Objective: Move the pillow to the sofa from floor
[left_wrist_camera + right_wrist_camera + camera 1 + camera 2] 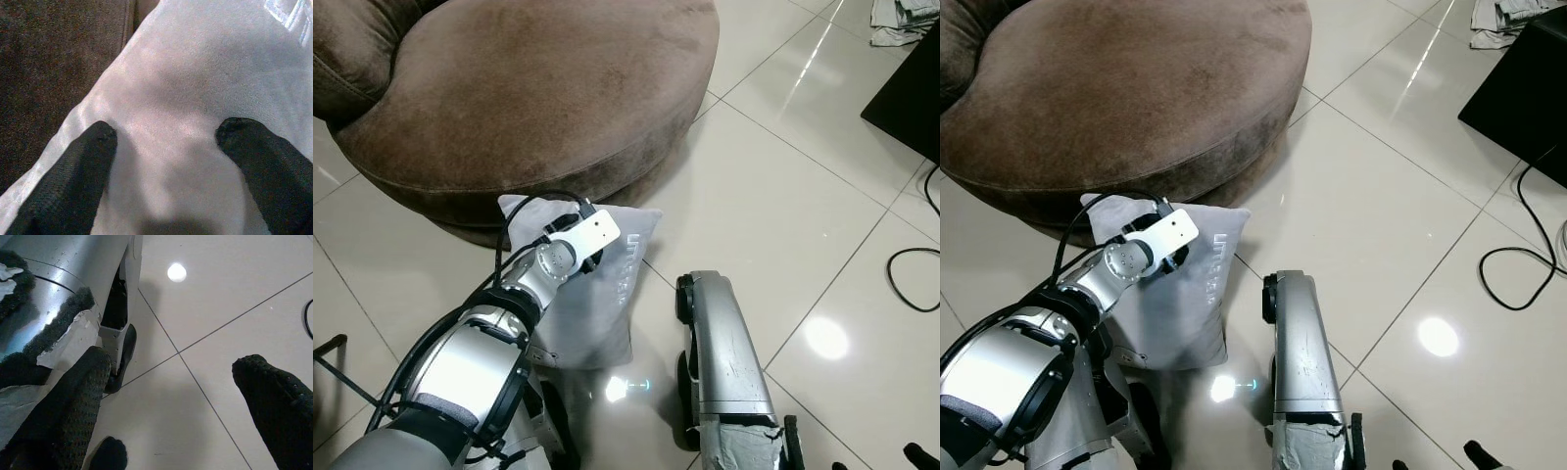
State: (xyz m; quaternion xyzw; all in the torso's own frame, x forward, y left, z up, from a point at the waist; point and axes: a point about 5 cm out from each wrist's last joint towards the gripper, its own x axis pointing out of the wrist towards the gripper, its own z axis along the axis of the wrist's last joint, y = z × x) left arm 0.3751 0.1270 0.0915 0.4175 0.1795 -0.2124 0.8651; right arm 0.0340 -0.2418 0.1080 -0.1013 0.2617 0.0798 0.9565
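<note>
Left hand (166,147) presses 1 pillow (607,294).

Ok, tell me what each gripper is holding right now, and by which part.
Nothing is clamped yet. The left gripper is open, fingers pressed into the grey pillow near its upper edge by the brown sofa. The right gripper is open over the floor.

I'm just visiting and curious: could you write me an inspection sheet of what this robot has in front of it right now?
Surface: glossy pale tiled floor.
Job's things: grey pillow on the floor, against the brown sofa.
Clutter: crumpled cloth far off.
Grippers: left gripper open, fingers pressing the pillow; right gripper open, over bare floor.
Cables: black cable looping beside a black object.
Surroundings: brown sofa, black object.
</note>
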